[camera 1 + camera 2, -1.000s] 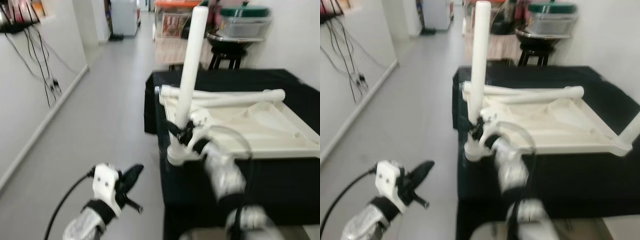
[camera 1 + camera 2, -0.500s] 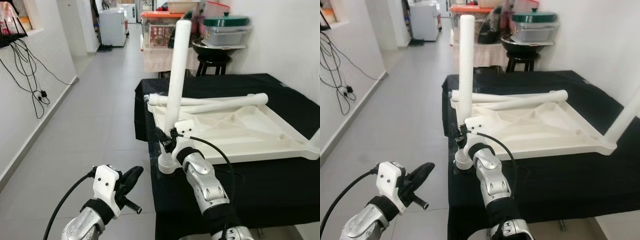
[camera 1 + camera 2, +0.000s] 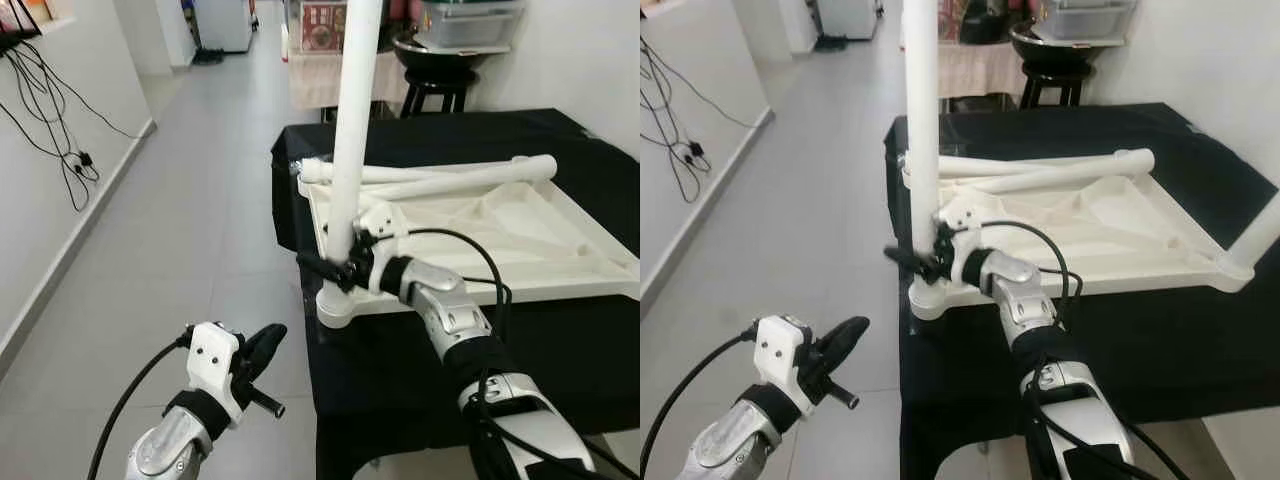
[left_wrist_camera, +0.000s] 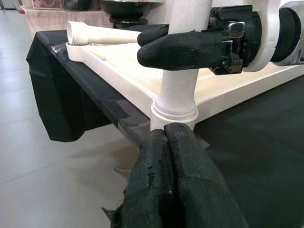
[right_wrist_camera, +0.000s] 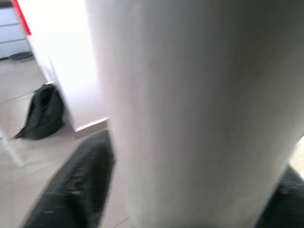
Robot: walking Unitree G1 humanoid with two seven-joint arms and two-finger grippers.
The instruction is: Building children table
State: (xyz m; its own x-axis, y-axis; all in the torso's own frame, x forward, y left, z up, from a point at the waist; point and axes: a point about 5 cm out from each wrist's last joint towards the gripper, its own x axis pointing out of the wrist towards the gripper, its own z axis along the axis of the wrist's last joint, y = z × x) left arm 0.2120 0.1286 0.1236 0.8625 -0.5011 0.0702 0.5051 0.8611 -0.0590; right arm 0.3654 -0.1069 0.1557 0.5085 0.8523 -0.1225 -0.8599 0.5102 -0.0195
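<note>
Right gripper (image 3: 335,262) clamped on upright white plastic table leg (image 3: 352,130); left gripper (image 3: 262,350) fingers together, off table.

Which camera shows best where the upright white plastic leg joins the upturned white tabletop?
The left wrist view: the upright white plastic leg enters the corner socket of the upturned white tabletop in close, sharp view. Both eye views show the joint smaller, below the right gripper. The right wrist view shows blurred leg surface.

A white tabletop (image 3: 520,240) lies upside down, one leg (image 3: 352,130) upright in its near-left corner socket, two legs (image 3: 440,178) lying loose across it.
</note>
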